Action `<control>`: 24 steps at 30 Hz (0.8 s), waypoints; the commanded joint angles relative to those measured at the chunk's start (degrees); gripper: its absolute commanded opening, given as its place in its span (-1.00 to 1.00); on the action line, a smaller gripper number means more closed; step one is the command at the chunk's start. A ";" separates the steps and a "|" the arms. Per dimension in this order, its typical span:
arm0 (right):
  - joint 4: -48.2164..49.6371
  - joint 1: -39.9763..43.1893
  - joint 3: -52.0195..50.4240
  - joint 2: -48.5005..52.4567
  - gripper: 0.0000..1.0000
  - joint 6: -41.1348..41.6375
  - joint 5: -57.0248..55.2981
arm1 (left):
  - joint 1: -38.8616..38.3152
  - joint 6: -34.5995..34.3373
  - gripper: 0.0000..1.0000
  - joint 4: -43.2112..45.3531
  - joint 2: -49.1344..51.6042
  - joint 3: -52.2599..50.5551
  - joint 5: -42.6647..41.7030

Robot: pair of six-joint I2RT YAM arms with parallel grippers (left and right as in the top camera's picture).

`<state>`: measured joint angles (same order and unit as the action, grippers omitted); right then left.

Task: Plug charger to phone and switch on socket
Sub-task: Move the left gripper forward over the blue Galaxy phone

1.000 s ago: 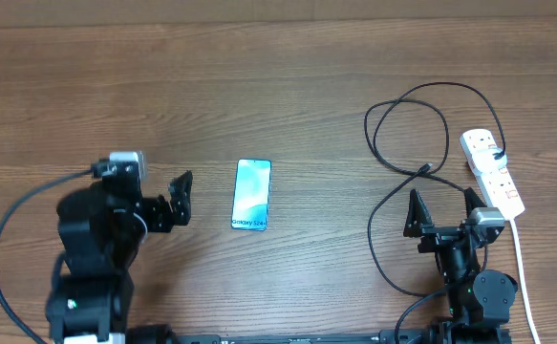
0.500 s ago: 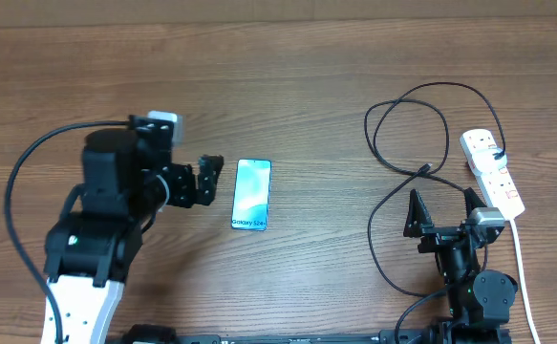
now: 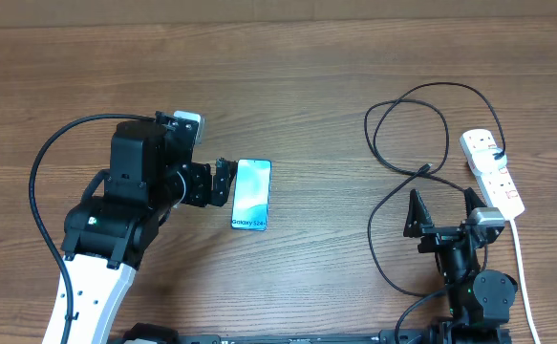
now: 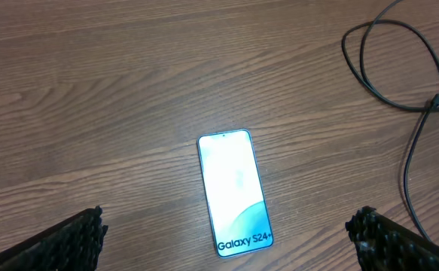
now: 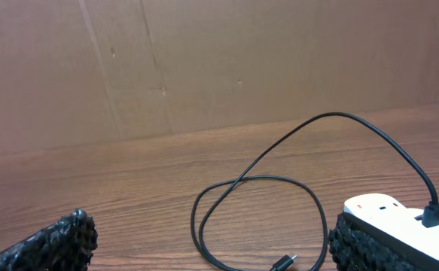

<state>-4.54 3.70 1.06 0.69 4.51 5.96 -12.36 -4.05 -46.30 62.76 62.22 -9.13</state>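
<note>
We are bringing our left gripper (image 3: 223,182) rightward; a second ago it was well left of the phone (image 3: 251,194), and now it is hovering just beside the phone's left edge, fingers spread. Our right gripper (image 3: 442,212) is sitting spread too, by the power strip.

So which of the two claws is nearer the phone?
The left gripper, open right beside the phone; the right gripper sits far off by the power strip.
</note>
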 commanded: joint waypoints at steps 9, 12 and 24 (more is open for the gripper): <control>0.26 0.07 -0.61 -0.52 1.00 -0.09 -0.37 | -0.20 0.66 0.99 0.22 0.15 1.75 0.04; 0.26 0.07 -0.61 -0.52 1.00 -0.09 -0.37 | -0.20 0.61 0.98 0.61 0.26 1.75 0.07; 0.28 0.07 -0.61 -0.52 1.00 -0.09 -0.37 | -0.22 -2.80 1.00 -1.38 7.87 7.82 0.37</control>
<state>-4.54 3.70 1.06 0.69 4.47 5.93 -12.36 -5.85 -46.78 68.62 66.04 -9.17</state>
